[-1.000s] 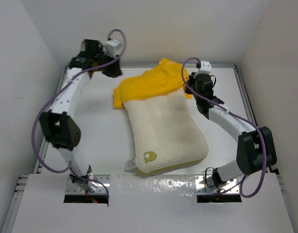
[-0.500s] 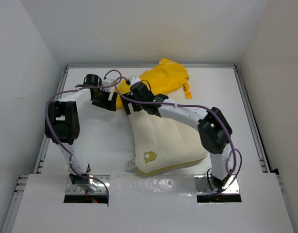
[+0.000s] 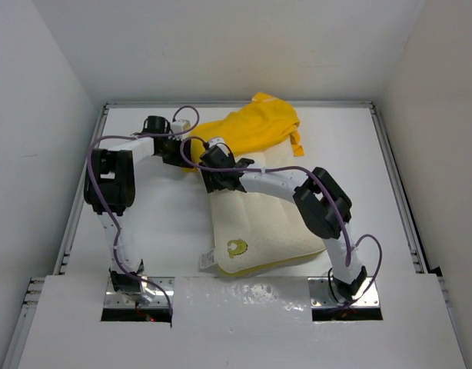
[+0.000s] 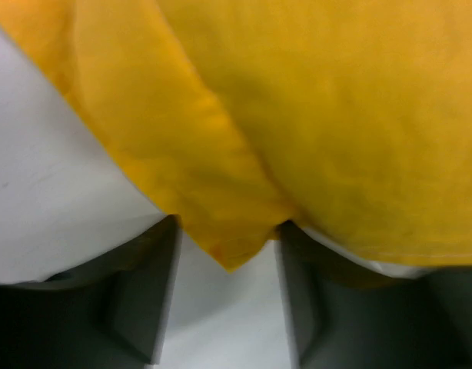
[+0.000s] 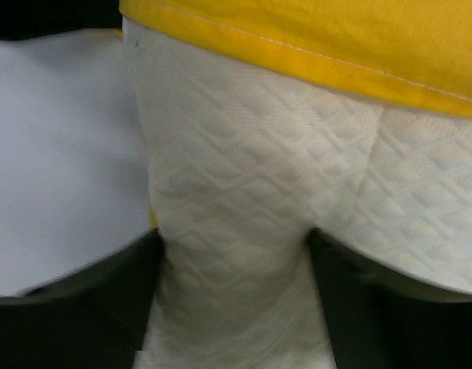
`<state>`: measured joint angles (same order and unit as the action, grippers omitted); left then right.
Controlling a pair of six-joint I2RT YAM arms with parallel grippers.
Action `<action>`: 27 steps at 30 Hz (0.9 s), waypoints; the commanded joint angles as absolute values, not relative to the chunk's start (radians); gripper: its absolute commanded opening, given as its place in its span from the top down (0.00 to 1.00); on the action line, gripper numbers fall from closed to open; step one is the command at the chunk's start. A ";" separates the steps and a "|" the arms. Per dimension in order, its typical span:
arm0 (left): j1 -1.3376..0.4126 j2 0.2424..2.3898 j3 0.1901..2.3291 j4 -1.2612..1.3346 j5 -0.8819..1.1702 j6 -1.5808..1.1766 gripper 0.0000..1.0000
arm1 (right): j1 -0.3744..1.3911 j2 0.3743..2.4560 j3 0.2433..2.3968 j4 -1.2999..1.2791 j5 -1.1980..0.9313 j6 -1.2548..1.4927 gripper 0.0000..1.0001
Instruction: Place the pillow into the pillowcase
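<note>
The cream quilted pillow (image 3: 259, 211) lies mid-table, logo toward the near edge, its far end under the bright yellow pillowcase (image 3: 251, 127). My left gripper (image 3: 184, 152) is at the case's left corner. In the left wrist view a pillowcase (image 4: 313, 115) corner hangs between the spread fingers (image 4: 144, 300) of my open left gripper (image 4: 228, 231), touching neither. My right gripper (image 3: 209, 178) reaches across to the pillow's far-left corner. In the right wrist view the pillow (image 5: 236, 177) fills the right gripper (image 5: 232, 246), both fingers pressing in. The pillowcase hem (image 5: 313, 46) lies just beyond.
White walls enclose the table on three sides, and a raised rail (image 3: 390, 169) runs along its right edge. The right arm (image 3: 320, 204) lies over the pillow. A small white tag (image 3: 207, 259) sticks out at the pillow's near-left corner.
Both arms swung in from the table's sides. The right gripper crossed over to the pillow's far-left corner and opened wide. The left gripper came down to the pillowcase's left corner.
</note>
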<state>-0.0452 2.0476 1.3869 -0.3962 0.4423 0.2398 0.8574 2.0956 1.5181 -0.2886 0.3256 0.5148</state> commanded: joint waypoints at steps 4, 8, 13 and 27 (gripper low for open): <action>-0.064 2.106 1.436 -0.354 0.561 0.138 0.84 | 0.859 2.134 1.499 -0.269 0.385 0.520 0.83; -0.064 2.076 1.439 -0.389 0.623 0.132 1.00 | 0.848 2.129 1.494 -0.192 0.278 0.500 1.00; -0.064 1.959 1.410 -0.520 0.678 0.216 1.00 | 0.813 2.033 1.499 -0.006 0.284 0.560 1.00; -0.101 1.890 1.638 -1.047 0.916 0.609 1.00 | 0.747 2.065 1.752 0.167 0.526 0.652 1.00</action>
